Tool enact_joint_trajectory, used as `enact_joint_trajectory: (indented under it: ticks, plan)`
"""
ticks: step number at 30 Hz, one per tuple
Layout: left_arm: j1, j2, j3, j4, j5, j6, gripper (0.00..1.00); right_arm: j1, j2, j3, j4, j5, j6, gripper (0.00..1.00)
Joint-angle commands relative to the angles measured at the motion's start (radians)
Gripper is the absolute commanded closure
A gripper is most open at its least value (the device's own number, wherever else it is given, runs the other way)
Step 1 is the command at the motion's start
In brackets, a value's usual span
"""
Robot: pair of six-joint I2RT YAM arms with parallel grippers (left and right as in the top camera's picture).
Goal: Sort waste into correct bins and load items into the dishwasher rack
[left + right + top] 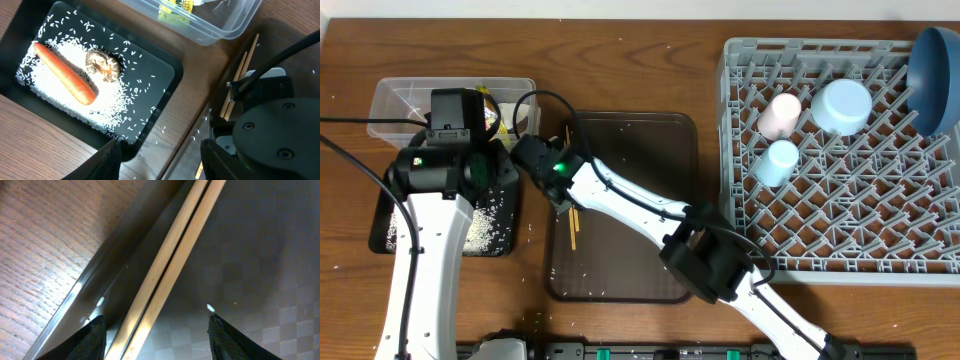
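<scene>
Right gripper (156, 330) low over the brown serving tray (260, 255). My fingers are apart and straddle the wooden chopsticks (172, 262), pads clear of them. The pair lies side by side near the tray's left rim.

Left gripper (160, 155) hangs above the black tray (175, 70), fingers apart, nothing between. In that tray: carrot (65, 75), brownish lump (102, 65), scattered rice (107, 102). Clear tub (220, 27) just beside it holds the wrapper (175, 10).

Pink cup (779, 115), light blue cup (777, 162) and both bowls sit in the grey rack (840, 235).
</scene>
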Motion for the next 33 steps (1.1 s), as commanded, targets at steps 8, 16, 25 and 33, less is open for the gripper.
enact_joint_trajectory:
  ticks: [8,16,25,33]
  plan:
    - [0.003,0.004,0.005,-0.003,-0.007,-0.006,0.47,-0.077,0.026,0.015,-0.042,-0.071,0.074,0.41]
    - [0.003,0.004,0.005,-0.003,-0.007,-0.006,0.47,-0.145,0.026,0.015,-0.081,-0.177,0.085,0.40]
    - [0.003,0.004,0.005,-0.003,-0.007,-0.006,0.47,-0.272,0.026,0.016,-0.190,-0.331,0.020,0.43]
    - [0.003,0.004,0.005,-0.003,-0.007,-0.006,0.47,-0.344,0.026,0.016,-0.342,-0.297,-0.085,0.47]
